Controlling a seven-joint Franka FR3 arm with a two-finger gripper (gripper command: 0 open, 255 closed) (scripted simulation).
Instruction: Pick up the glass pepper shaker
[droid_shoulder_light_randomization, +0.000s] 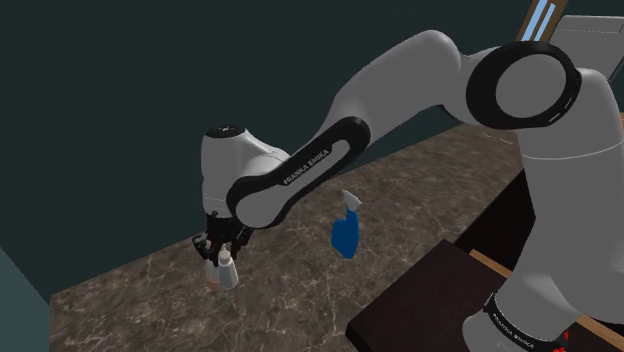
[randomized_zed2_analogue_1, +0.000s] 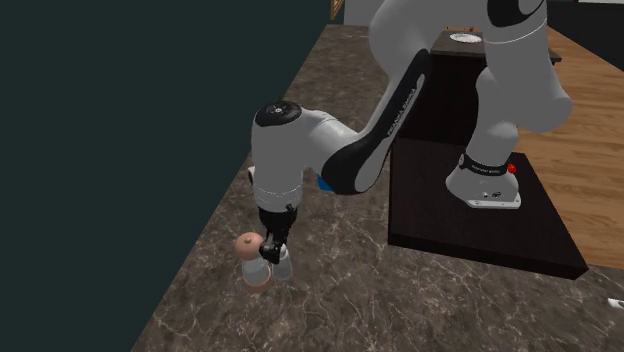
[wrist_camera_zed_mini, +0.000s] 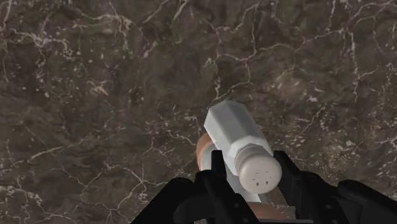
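Dark teal wall closes off the far edge of the brown marbled desk (droid_shoulder_light_randomization: 300, 290). In the second exterior view that edge runs just beside the work, on the view's left.

We see the pepper shaker (wrist_camera_zed_mini: 232, 130) as a pale grey faceted body with a round, holed cap. It sits tilted, near the wall side of the desk and low over the marble. We cannot tell whether its base touches the surface.

The black fingers (wrist_camera_zed_mini: 218, 167) pinch it from both sides at the cap end, and the white arm (droid_shoulder_light_randomization: 300, 175) comes down on it from above.

A pinkish-brown rounded thing (randomized_zed2_analogue_1: 247, 246) sits right against the shaker, between it and the wall, so that side is tight.

A blue spray bottle (droid_shoulder_light_randomization: 346, 232) stands apart from the shaker towards the shoulder view's right, with bare marble between them.

More open marble spreads towards the second exterior view's lower edge. The dark stand (randomized_zed2_analogue_1: 480, 230) bounds the desk on that view's right, with wood flooring (randomized_zed2_analogue_1: 585, 130) beyond it.

In the shoulder view the desk's end lies not far past the shaker, on the view's left.
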